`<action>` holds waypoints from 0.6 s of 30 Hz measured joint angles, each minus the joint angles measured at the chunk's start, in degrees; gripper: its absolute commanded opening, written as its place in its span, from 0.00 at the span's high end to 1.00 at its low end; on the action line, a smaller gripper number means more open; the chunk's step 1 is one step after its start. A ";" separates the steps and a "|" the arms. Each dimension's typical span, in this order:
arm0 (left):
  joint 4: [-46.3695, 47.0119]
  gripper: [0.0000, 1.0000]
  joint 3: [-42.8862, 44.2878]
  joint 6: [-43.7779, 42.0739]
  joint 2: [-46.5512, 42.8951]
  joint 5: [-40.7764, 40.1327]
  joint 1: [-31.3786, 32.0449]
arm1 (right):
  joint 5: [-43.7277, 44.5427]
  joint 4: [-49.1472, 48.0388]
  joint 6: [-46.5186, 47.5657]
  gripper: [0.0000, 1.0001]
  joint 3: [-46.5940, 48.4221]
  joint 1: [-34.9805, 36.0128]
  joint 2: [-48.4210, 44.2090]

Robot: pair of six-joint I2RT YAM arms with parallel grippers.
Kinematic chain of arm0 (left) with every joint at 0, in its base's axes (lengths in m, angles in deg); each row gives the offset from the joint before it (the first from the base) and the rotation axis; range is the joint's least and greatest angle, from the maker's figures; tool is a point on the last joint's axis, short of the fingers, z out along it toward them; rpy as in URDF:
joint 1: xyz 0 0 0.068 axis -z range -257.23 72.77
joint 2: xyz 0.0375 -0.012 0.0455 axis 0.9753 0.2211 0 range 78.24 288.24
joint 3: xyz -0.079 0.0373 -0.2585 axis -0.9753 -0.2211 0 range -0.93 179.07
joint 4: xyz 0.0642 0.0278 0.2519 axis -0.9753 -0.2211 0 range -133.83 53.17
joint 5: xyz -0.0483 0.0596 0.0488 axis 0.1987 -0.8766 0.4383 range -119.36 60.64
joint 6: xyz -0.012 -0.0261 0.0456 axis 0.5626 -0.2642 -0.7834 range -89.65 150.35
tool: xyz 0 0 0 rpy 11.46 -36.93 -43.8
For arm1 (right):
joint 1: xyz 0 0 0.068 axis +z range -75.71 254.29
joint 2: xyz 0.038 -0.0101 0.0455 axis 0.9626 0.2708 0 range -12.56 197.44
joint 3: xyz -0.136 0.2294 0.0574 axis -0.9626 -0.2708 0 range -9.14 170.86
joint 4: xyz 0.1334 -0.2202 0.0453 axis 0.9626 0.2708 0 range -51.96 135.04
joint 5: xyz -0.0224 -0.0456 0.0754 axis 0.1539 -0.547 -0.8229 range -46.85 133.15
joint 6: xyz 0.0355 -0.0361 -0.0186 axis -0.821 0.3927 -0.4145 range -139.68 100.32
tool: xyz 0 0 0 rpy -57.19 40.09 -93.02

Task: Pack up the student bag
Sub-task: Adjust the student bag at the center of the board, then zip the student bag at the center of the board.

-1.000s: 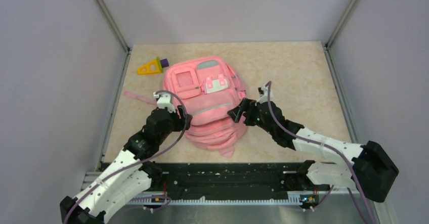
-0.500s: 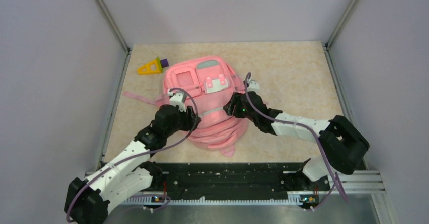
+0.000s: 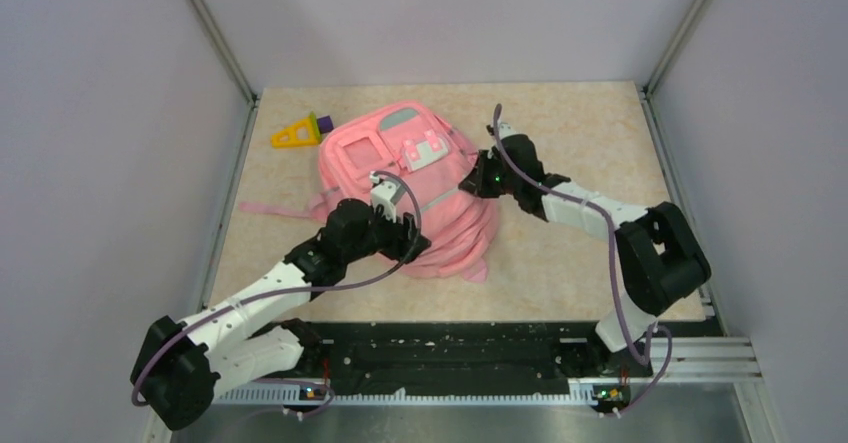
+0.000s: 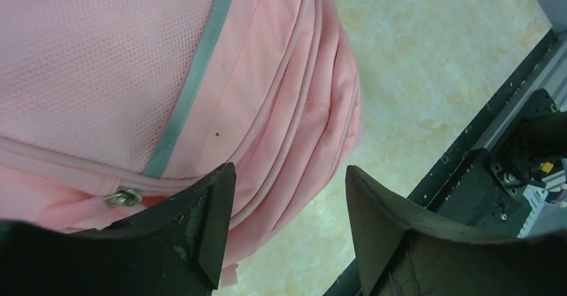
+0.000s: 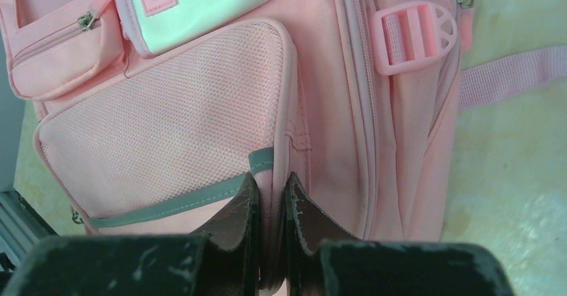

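— Well, nearest item?
— Item one: left gripper (image 4: 287,176), released, jaws apart above the near side of the student bag (image 3: 365,158), which lies mid-tabletop (image 3: 580,123).
— Next?
— Item two: right gripper (image 5: 271,182), clenched on a fold at the bag's right flank. Also a pink strap (image 3: 275,208), trailing left.
— Farthest?
— Item three: yellow triangle (image 3: 293,135) with purple block (image 3: 323,122), just beside the bag's far-left corner.
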 measured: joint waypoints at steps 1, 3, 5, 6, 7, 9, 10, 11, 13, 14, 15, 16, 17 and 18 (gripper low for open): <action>-0.13 0.32 0.98 -1.14 -0.11 -0.31 0.20 | -2.16 0.59 1.36 1.00 1.49 -1.60 1.25; -0.22 0.31 2.21 -2.91 -0.28 -2.32 0.24 | -6.86 1.84 3.78 1.00 4.55 -4.66 3.96; -0.72 0.32 2.84 -4.31 -0.37 -5.05 0.22 | -10.34 2.47 5.60 1.00 6.67 -6.86 5.97; -0.87 0.32 2.93 -4.87 -0.37 -6.54 0.24 | -11.72 2.86 6.49 1.00 7.58 -7.69 6.73; -1.20 0.33 2.93 -5.81 -0.35 -8.37 0.22 | -12.98 3.45 7.39 1.00 8.55 -8.39 7.45; -1.66 0.36 2.95 -7.23 -0.13 -10.58 0.22 | -14.67 4.66 8.79 1.00 10.14 -9.14 8.48; -1.90 0.37 3.10 -8.07 0.24 -11.58 0.22 | -15.26 5.25 9.35 1.00 10.69 -9.33 8.85; -2.12 0.38 3.43 -9.22 1.01 -12.55 0.22 | -15.82 5.95 9.92 1.00 11.30 -9.46 9.22; -2.16 0.39 3.87 -11.30 2.47 -13.81 0.22 | -16.65 6.80 10.73 1.00 11.98 -9.64 9.55; -2.23 0.38 3.98 -12.31 3.04 -14.34 0.22 | -17.03 6.88 11.06 1.00 12.07 -9.68 9.64; -2.23 0.37 4.00 -13.70 3.65 -14.64 0.11 | -17.25 6.95 11.19 1.00 12.11 -9.73 9.68; -2.32 0.36 4.00 -15.02 4.09 -14.75 -0.07 | -17.44 7.19 11.37 1.00 12.31 -9.77 9.81; -2.32 0.35 4.00 -16.55 4.50 -14.80 -0.28 | -17.73 7.30 11.58 1.00 12.44 -9.81 9.94; -2.34 0.34 4.02 -17.73 4.72 -14.73 -0.50 | -17.86 7.37 11.72 1.00 12.44 -9.88 9.97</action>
